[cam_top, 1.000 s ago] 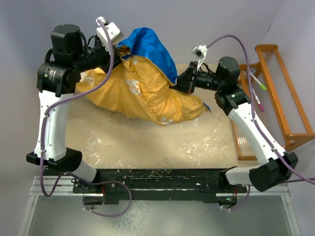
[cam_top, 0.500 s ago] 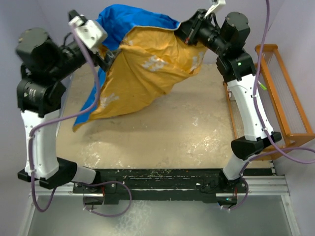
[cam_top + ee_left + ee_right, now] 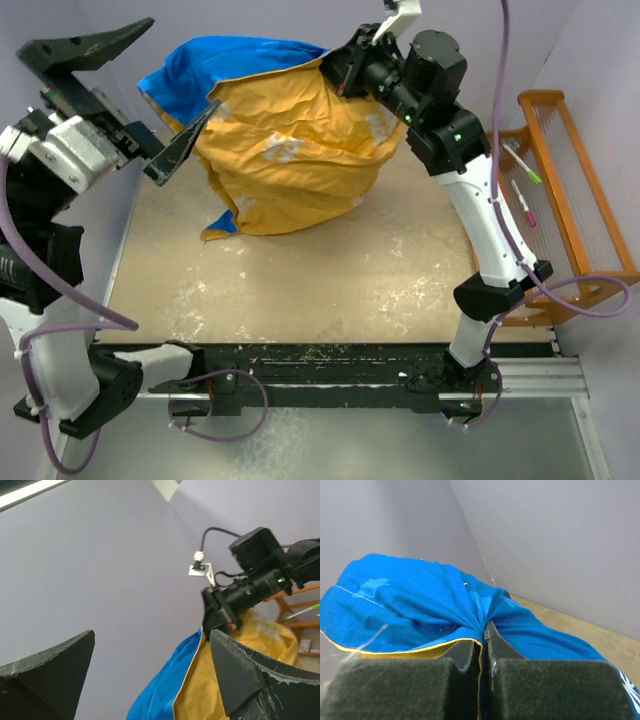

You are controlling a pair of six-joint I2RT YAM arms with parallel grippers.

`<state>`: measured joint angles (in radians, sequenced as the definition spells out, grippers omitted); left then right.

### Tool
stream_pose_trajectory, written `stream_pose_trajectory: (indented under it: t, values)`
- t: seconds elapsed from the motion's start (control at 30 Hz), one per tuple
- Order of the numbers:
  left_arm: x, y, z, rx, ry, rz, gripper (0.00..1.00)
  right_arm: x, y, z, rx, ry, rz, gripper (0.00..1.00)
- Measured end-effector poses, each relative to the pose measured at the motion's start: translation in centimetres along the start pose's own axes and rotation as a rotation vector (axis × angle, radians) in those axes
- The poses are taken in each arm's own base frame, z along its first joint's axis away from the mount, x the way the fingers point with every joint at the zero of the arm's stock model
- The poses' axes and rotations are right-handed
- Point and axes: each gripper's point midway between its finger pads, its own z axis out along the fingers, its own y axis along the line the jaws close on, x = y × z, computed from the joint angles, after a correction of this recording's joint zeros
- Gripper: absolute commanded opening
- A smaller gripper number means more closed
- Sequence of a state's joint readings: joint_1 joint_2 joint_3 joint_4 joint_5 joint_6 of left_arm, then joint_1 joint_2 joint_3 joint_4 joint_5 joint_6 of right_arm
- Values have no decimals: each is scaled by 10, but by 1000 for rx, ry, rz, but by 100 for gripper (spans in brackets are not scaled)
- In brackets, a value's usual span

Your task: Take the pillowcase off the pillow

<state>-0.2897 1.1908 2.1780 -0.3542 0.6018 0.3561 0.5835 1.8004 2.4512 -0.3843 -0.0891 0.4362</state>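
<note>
The pillowcase [image 3: 290, 150] hangs in the air over the far side of the table, yellow-orange side toward the camera and blue side behind. My right gripper [image 3: 337, 70] is shut on its top edge; in the right wrist view the fingers [image 3: 465, 655] pinch the blue cloth [image 3: 420, 600] and its yellow hem. My left gripper [image 3: 182, 63] stands wide open, raised at the left, just beside the cloth's left edge. In the left wrist view nothing lies between its fingers [image 3: 250, 675], and the pillowcase [image 3: 200, 695] hangs beyond them. The pillow is hidden.
An orange wooden rack [image 3: 570, 190] with a few small tools stands at the table's right edge. Purple walls close in the left, back and right. The beige tabletop [image 3: 330, 280] stretches below the hanging cloth. The arm bases sit on the black rail [image 3: 320, 365].
My left gripper has let go of the pillowcase, opened wide and swung up to the left. The right gripper has lifted the cloth, which now hangs from it alone.
</note>
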Motion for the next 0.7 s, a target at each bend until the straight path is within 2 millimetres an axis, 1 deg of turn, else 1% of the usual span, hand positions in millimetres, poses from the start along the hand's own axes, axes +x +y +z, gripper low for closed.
stream_pose_trajectory:
  t: [0.03, 0.07, 0.1, 0.13, 0.17, 0.23, 0.3, 0.37, 0.43, 0.5, 0.57, 0.6, 0.63, 0.67, 0.7]
  values:
    - [-2, -6, 4, 48, -9, -6, 99, 6, 5, 3, -14, 11, -3, 0]
    - [1, -10, 8, 84, -5, -11, 99, 10, 11, 5, -30, 17, -10, 0]
    - [9, -15, 14, 126, 9, -17, 99, 13, 17, 7, -46, 20, -16, 0]
    - [22, -19, 19, 162, 34, -20, 99, 17, 22, 9, -62, 25, -21, 0]
    - [39, -26, 24, 201, 69, -27, 99, 20, 27, 11, -75, 29, -24, 0]
    - [85, -42, 32, 272, 162, -51, 99, 28, 40, 14, -113, 44, -35, 0]
    - [129, -59, 34, 327, 254, -73, 99, 37, 50, 18, -141, 56, -44, 0]
    - [182, -83, 33, 394, 369, -106, 99, 46, 62, 22, -170, 70, -51, 0]
    - [211, -99, 32, 437, 440, -114, 99, 56, 68, 25, -180, 88, -59, 0]
    - [218, -103, 29, 448, 473, -83, 99, 66, 68, 29, -177, 109, -64, 0]
    - [214, -101, 25, 443, 485, -48, 99, 71, 68, 32, -185, 114, -63, 0]
    - [213, -101, 23, 442, 491, -36, 96, 73, 71, 32, -198, 117, -62, 0]
    - [212, -101, 20, 441, 500, -29, 91, 75, 74, 31, -213, 119, -61, 0]
    - [213, -102, 15, 440, 514, -22, 83, 76, 77, 29, -226, 124, -61, 0]
    - [214, -103, 10, 443, 527, -19, 70, 77, 79, 26, -238, 129, -60, 0]
